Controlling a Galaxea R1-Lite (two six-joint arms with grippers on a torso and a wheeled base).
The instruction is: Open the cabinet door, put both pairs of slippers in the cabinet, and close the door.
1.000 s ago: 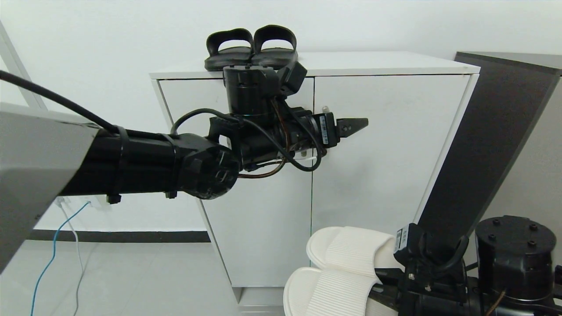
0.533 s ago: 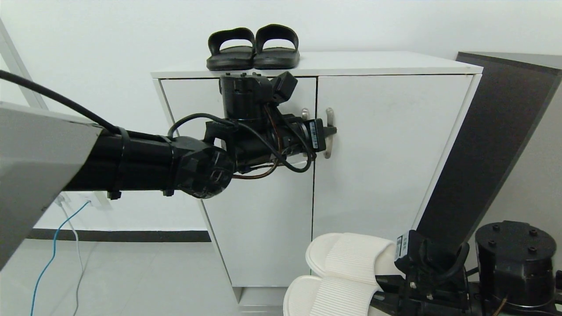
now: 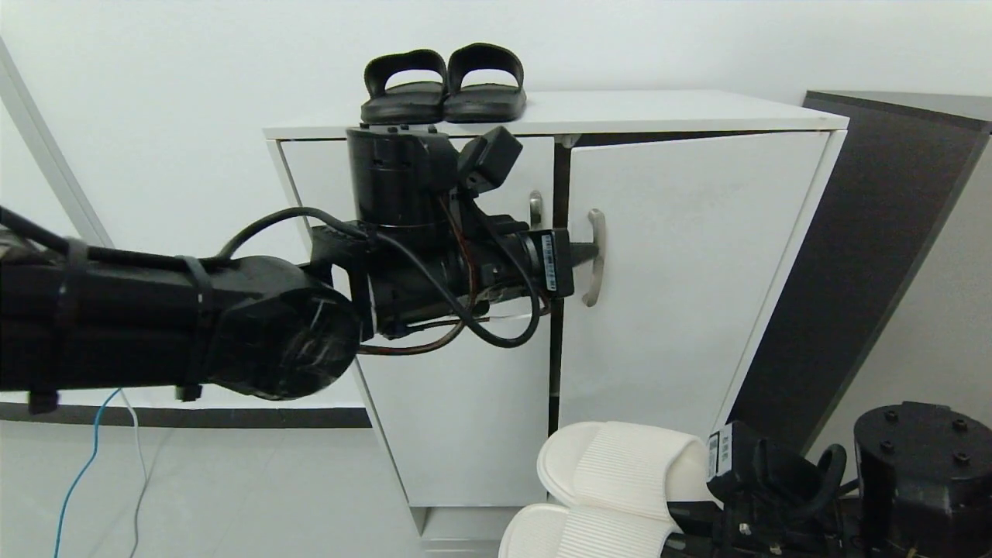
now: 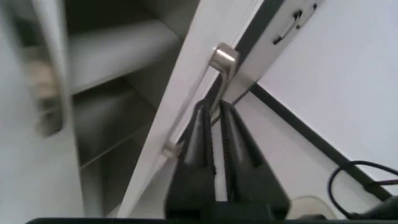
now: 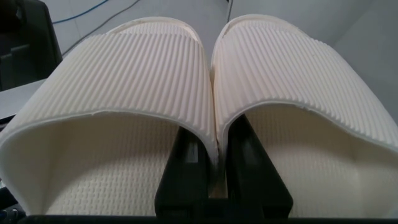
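A white two-door cabinet (image 3: pixel 697 256) stands ahead. Its right door (image 3: pixel 682 310) is ajar, a dark gap showing along its inner edge. My left gripper (image 3: pixel 583 252) is shut on that door's metal handle (image 3: pixel 595 257); the left wrist view shows the fingers (image 4: pixel 200 134) clamped on the handle (image 4: pixel 222 60) with shelves (image 4: pixel 118 50) behind. A pair of black slippers (image 3: pixel 443 84) rests on the cabinet top. My right gripper (image 5: pixel 214 163) is low at the right, shut on the inner edges of a pair of white slippers (image 3: pixel 612 480), (image 5: pixel 199 93).
A dark grey panel (image 3: pixel 860 263) leans right of the cabinet. A second handle (image 3: pixel 535 209) sits on the shut left door. A blue cable (image 3: pixel 85 465) trails over the floor at the left. White wall lies behind.
My left gripper has drawn back from beyond the handle, closed on it and pulled: the right door has swung out from shut to slightly ajar. The white slippers stay held low.
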